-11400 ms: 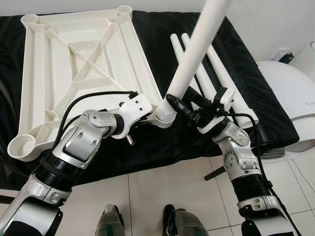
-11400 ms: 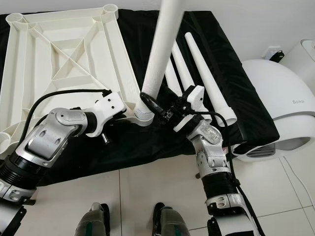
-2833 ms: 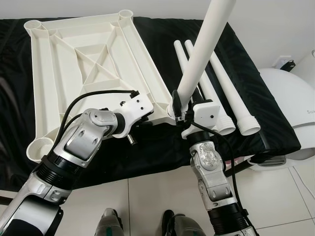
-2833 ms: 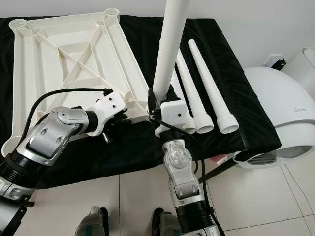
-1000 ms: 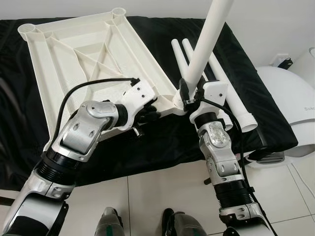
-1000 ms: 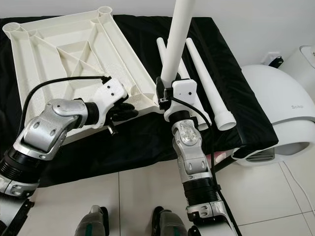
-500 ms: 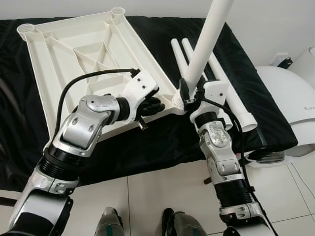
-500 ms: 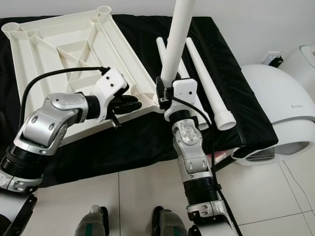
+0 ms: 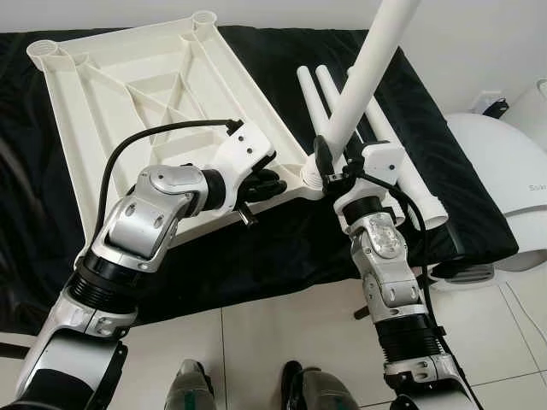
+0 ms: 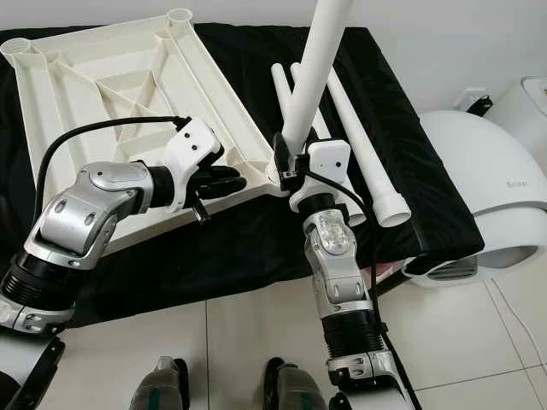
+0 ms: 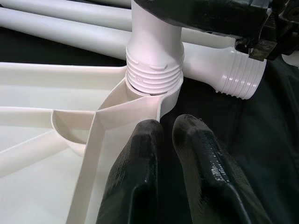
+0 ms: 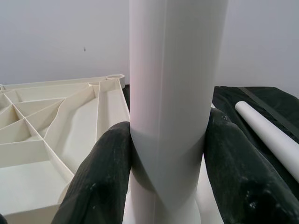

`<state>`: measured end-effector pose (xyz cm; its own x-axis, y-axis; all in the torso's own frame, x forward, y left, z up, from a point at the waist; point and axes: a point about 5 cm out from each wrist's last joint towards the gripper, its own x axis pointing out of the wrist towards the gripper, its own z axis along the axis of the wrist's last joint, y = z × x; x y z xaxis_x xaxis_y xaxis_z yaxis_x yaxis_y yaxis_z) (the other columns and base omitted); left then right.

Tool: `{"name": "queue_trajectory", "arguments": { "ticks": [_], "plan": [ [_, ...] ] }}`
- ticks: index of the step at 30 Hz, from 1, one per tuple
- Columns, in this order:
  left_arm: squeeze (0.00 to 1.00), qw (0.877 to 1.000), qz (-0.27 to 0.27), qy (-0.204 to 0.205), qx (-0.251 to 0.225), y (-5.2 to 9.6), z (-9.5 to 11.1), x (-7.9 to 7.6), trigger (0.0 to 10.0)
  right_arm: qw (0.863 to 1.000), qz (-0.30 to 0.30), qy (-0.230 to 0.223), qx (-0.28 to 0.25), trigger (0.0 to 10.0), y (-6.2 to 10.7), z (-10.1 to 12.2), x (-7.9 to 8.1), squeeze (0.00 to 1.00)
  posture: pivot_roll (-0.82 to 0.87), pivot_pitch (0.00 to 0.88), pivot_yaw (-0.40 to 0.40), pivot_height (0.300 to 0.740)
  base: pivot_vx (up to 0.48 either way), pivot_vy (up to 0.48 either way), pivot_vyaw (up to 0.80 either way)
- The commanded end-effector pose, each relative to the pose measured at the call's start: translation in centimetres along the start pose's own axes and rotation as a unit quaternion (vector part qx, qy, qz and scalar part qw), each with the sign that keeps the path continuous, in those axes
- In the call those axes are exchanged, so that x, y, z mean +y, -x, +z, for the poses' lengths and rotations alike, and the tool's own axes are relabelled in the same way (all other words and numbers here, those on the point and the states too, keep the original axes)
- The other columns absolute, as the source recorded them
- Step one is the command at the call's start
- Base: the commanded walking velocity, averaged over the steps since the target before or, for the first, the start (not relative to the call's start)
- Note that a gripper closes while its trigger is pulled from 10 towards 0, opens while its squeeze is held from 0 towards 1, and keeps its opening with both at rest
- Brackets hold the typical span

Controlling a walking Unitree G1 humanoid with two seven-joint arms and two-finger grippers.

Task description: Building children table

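Note:
The white tabletop [image 9: 128,94] lies upside down on the black cloth, ribs facing up. A white table leg [image 9: 363,81] stands tilted in its near right corner socket [image 9: 313,178]. My right gripper [image 9: 329,162] is shut on that leg just above the socket, and the fingers [image 12: 98,177] clasp it from both sides. My left gripper [image 9: 272,185] is shut, with its fingertips [image 11: 140,140] beside the tabletop rim just below the socket and nothing between them. The leg's threaded end [image 11: 154,74] sits in the socket. Three loose legs [image 9: 416,190] lie on the cloth to the right.
The black cloth [image 9: 26,213] covers a low platform that ends just before my feet [image 9: 192,389]. A white rounded appliance [image 9: 504,162] stands at the right, with a wall socket [image 9: 489,104] behind it. Tiled floor [image 9: 256,333] lies in front.
The held leg has tipped slightly to the right with my right gripper. My left gripper moved up earlier and is now still.

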<state>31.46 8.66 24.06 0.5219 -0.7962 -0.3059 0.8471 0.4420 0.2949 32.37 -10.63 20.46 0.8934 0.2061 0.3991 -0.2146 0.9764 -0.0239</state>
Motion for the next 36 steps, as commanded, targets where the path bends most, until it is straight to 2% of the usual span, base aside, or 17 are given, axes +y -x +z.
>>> {"name": "queue_trajectory", "arguments": {
  "ticks": [1,10,11,12,13,19,20,27,36],
  "plan": [
    [0.00,1.000,0.010,0.004,0.000,-0.2,0.1,0.0,10.0,0.996,-0.014,-0.004,0.082,10.0,1.4,-3.2,-0.8,0.00,0.09,0.197,-0.047,0.740,0.000,0.000,0.00],
    [0.00,1.000,0.009,0.005,0.000,-0.2,0.1,0.0,10.0,0.998,0.005,0.003,0.065,10.0,1.4,-2.9,-0.5,0.00,0.09,0.193,-0.048,0.740,0.000,0.000,0.00],
    [0.00,1.000,0.010,0.005,0.000,-0.2,0.1,0.0,10.0,0.998,0.009,0.004,0.061,10.0,1.3,-2.8,-0.4,0.37,0.09,0.193,-0.048,0.740,0.000,0.000,0.00],
    [0.00,1.000,0.010,0.005,0.000,-0.2,0.1,0.0,10.0,0.998,0.009,0.004,0.061,10.0,1.3,-2.8,-0.4,0.37,0.09,0.193,-0.048,0.740,0.000,0.000,0.00],
    [0.00,1.000,0.010,0.005,0.000,-0.2,0.1,0.0,10.0,0.998,0.016,0.000,0.058,10.0,1.3,-2.7,-0.3,1.00,0.09,0.191,-0.050,0.740,0.000,0.000,0.00],
    [0.00,1.000,0.011,0.004,0.000,-0.2,0.2,0.1,10.0,0.998,0.030,0.002,0.048,10.0,1.2,-2.4,-0.1,1.00,0.09,0.191,-0.050,0.740,0.000,0.000,0.00],
    [0.00,1.000,0.011,0.004,0.000,-0.2,0.2,0.1,10.0,0.998,0.037,0.004,0.043,10.0,1.2,-2.3,0.0,0.00,0.09,0.191,-0.051,0.740,0.000,0.000,0.00],
    [0.00,1.000,0.013,0.004,0.001,-0.2,0.1,0.1,10.0,0.998,0.047,-0.010,0.038,10.0,1.2,-2.1,0.2,0.00,0.09,0.192,-0.052,0.740,0.000,0.000,0.00],
    [0.00,1.000,0.016,0.004,0.003,0.0,0.1,0.3,10.0,0.998,0.046,-0.004,0.035,10.0,1.1,-2.2,0.1,0.00,0.10,0.195,-0.053,0.740,0.000,0.000,0.00]
  ]
}}
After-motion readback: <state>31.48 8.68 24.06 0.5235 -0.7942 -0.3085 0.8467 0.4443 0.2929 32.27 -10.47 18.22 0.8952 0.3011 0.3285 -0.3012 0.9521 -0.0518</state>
